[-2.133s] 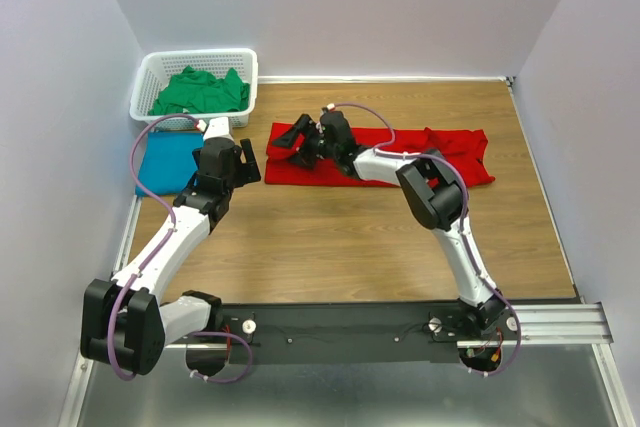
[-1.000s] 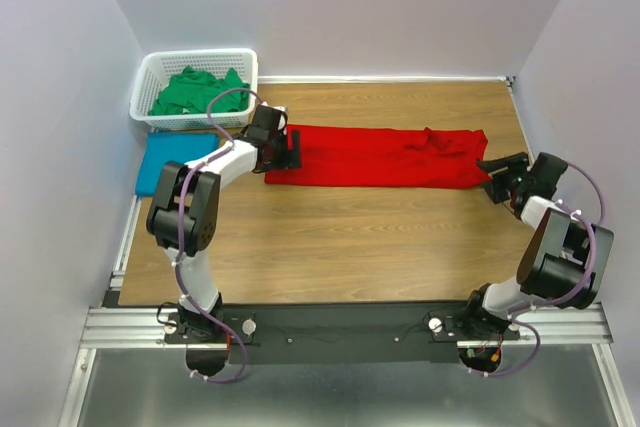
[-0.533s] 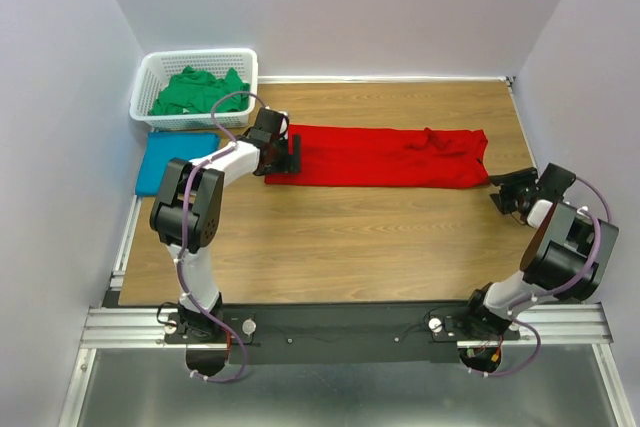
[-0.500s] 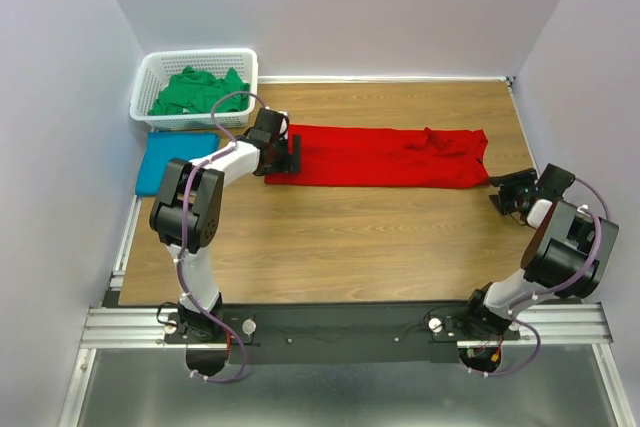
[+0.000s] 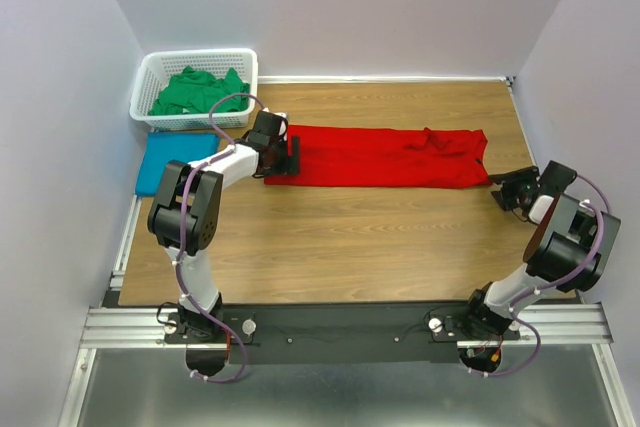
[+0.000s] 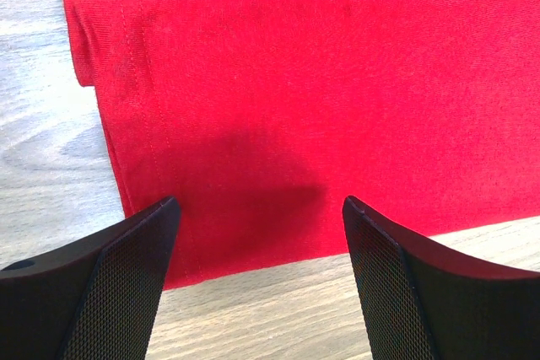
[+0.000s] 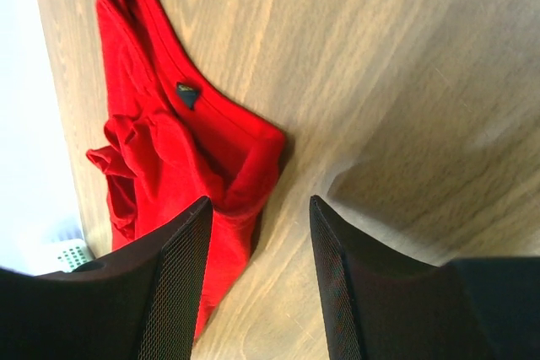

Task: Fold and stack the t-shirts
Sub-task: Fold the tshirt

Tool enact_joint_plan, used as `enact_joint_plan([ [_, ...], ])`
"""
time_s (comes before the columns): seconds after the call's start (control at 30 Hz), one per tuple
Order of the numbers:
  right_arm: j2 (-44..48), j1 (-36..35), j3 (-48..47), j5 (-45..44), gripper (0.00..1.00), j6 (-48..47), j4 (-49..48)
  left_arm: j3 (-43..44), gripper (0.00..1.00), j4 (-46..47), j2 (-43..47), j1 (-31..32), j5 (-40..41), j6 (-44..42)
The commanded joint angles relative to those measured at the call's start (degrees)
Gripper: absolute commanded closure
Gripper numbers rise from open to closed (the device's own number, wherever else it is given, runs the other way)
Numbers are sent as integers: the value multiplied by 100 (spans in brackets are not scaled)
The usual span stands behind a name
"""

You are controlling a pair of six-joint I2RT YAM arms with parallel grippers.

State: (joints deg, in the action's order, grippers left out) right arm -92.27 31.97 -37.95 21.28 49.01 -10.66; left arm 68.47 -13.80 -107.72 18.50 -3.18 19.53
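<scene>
Now | red t-shirt [image 5: 385,157] | long axis left-right | collar end right

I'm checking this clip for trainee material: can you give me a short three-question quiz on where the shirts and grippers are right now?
1. True or false: the green t-shirt lies in the white lattice basket.
2. How does the red t-shirt lie on the wooden table? A rolled into a ball; B laid out in a long strip; C hanging over the edge.
3. Does the left gripper or the right gripper hold any cloth?

Key: 1 true. 2 B. 3 Neither: both stand open, one at each end of the red t-shirt.
</scene>
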Motion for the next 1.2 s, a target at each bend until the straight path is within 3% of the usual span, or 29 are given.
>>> enact_joint_plan([
  [0.0, -116, 55, -151, -54, 43, 29, -112, -255, 14, -544, -65, -13, 248, -10],
  [0.33, -467, 55, -212, 52, 54, 3, -226, -272, 13, -562, -47, -22, 265, -19],
  [0.37, -494, 55, -221, 35, 57, 12, -226, -281, 14, -562, -56, -22, 274, -28],
  [0.47, -520, 64, -247, -132, 79, -15, -235, -325, 13, -597, -38, -39, 274, -63],
  [0.67, -529, 161, -493, -317, 98, -199, -165, -457, 13, -650, -21, -198, 538, -90],
  [0.97, -854, 231, -1319, -458, 96, -911, 589, -483, 13, -755, -91, -216, 705, -134],
  [1.17, -995, 240, -1118, -765, 95, -1078, 784, -501, 13, -782, -135, -215, 643, -116],
])
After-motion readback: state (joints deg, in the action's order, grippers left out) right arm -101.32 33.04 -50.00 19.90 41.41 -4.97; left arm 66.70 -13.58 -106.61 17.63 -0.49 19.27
